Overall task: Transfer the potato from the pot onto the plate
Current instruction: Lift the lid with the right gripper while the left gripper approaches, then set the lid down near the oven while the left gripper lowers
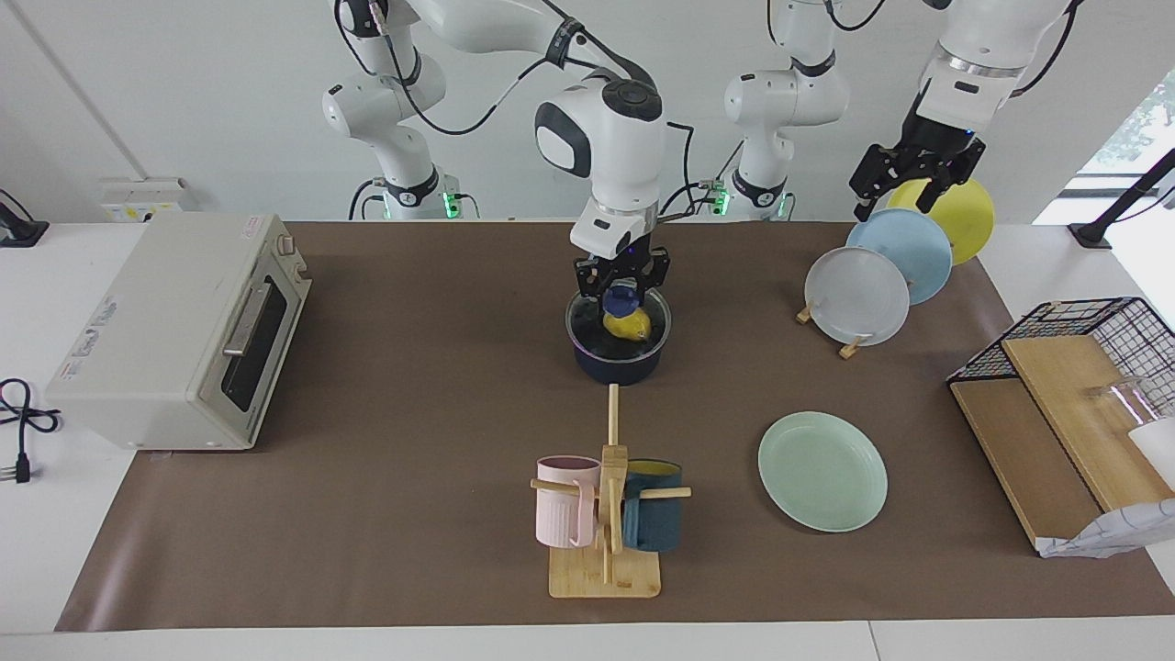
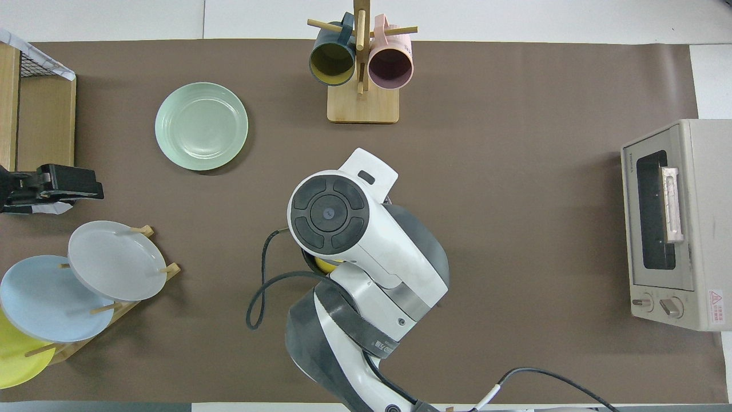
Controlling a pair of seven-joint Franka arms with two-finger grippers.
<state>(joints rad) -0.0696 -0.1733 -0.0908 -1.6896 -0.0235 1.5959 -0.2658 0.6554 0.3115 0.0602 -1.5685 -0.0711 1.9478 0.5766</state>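
Note:
The dark navy pot (image 1: 617, 367) stands mid-table, near the robots. The yellow potato (image 1: 628, 325) lies inside it, under a glass lid with a blue knob. My right gripper (image 1: 622, 292) hangs straight down over the pot, its fingers closed on the lid's blue knob. In the overhead view the right arm's wrist covers the pot and only a sliver of the potato (image 2: 326, 265) shows. The mint-green plate (image 1: 822, 471) (image 2: 201, 126) lies empty, farther from the robots, toward the left arm's end. My left gripper (image 1: 904, 197) (image 2: 57, 184) waits open, raised over the plate rack.
A wooden mug tree (image 1: 606, 514) with a pink and a dark teal mug stands farther out than the pot. A rack (image 1: 849, 344) holds grey-white, light blue and yellow plates. A toaster oven (image 1: 184, 330) stands at the right arm's end, a wire basket and boards (image 1: 1056, 413) at the left arm's end.

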